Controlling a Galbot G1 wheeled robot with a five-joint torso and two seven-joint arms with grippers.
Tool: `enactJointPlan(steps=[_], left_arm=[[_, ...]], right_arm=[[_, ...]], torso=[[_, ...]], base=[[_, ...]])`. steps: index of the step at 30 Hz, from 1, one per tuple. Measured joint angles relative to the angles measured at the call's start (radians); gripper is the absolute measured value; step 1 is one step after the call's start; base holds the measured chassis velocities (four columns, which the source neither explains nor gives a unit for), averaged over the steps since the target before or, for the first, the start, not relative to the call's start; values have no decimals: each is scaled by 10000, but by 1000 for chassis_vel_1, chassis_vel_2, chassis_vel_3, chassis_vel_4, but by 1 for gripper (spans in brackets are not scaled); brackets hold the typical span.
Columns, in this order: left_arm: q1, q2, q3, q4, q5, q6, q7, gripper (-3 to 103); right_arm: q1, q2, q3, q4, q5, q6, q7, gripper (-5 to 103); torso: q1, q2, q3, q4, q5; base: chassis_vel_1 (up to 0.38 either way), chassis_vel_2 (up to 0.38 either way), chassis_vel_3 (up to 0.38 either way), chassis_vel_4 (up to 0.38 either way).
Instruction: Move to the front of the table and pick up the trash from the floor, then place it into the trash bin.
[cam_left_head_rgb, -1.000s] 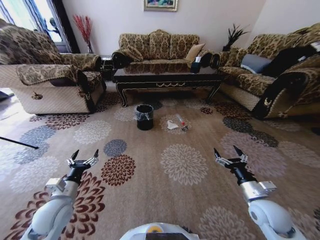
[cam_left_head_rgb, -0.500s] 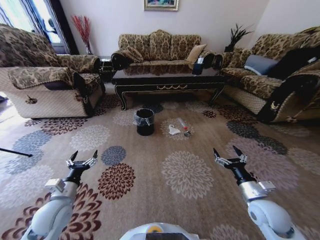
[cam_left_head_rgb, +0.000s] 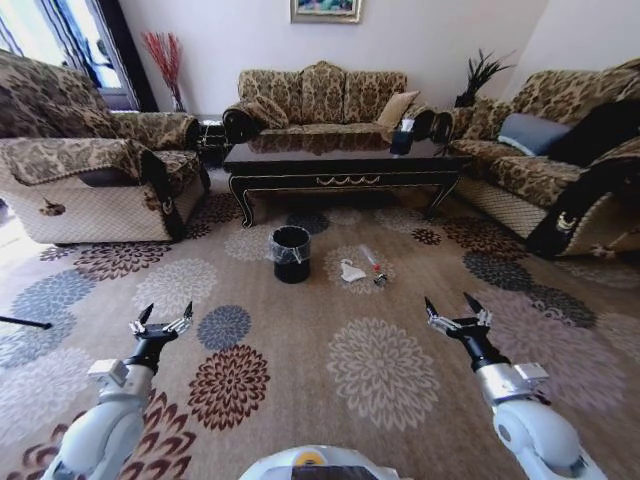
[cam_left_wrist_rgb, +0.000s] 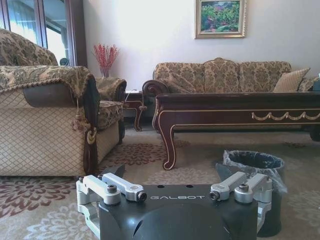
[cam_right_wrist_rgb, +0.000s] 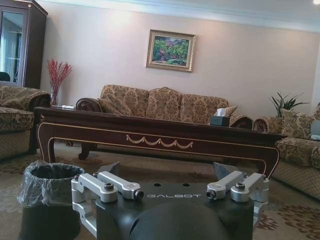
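Trash (cam_left_head_rgb: 362, 268), about three small pieces, lies on the carpet just beside one bin (cam_left_head_rgb: 291, 253), before the table (cam_left_head_rgb: 340, 165). Left gripper (cam_left_head_rgb: 160, 320) and right gripper (cam_left_head_rgb: 454, 310) hover spread, empty.

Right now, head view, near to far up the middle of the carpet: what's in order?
Left gripper and right gripper, both open → trash and trash bin on the carpet → table → sofa → framed picture on the wall.

Camera advanced: table (cam_left_head_rgb: 340, 160), trash bin (cam_left_head_rgb: 291, 253), trash (cam_left_head_rgb: 362, 269) nearer, lower in head view.
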Motion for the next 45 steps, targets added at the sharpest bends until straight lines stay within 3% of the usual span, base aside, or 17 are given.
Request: enactJointPlan(steps=[45], left_arm=[[124, -116, -2, 41, -87, -95, -34, 100]], right_arm=[[-37, 96, -209, 43, -132, -71, 31, 100]], torso=[[0, 3, 4, -1, -1]], base=[[-153, 157, 150, -162]])
